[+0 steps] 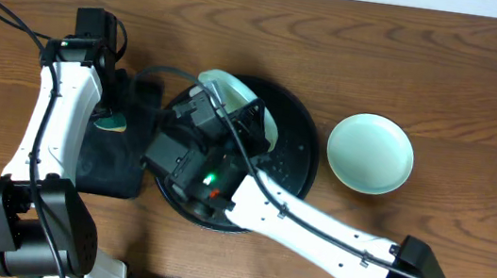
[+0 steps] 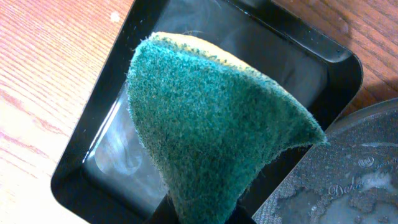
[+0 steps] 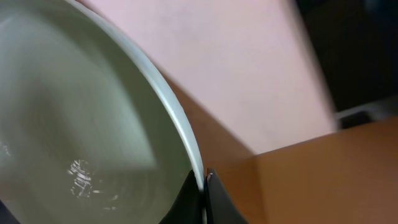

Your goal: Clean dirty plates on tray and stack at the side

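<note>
Plates: two show. The held plate (image 1: 233,90) is lifted and tilted above the upper part of the round tray (image 1: 305,160), mid-frame in the overhead view. The second plate (image 1: 370,154) lies flat on the table (image 1: 411,55), right of the tray and apart from it. A third plate cannot be seen, and may be hidden under the arm.
Right gripper (image 3: 203,179): jaws nearly together, pinching the held plate by its thin rim. The right wrist view looks into the plate's pale hollow, which fills the left of that frame.
Left gripper (image 1: 111,113): clamped on a green sponge (image 2: 211,118), whose scouring face spreads above the rectangular tray (image 2: 74,177). The fingers are almost hidden beneath the sponge.
Key relation: in the overhead view the held plate is right of the sponge, with the right gripper's dark housing and the near rim of the round tray between them. The left arm is the only one free to reach the plate's face.
Plate's lie: its tilted outline runs from upper left to lower right of the overhead frame. How squarely the hollow side faces the sponge cannot be told.
Step in hand, as a judgement: the right arm carries the plate to the second one, to stack it, and the left just holds the sponge.
Next move calls for: bringing the held plate rightward onto the second plate and letting go.
</note>
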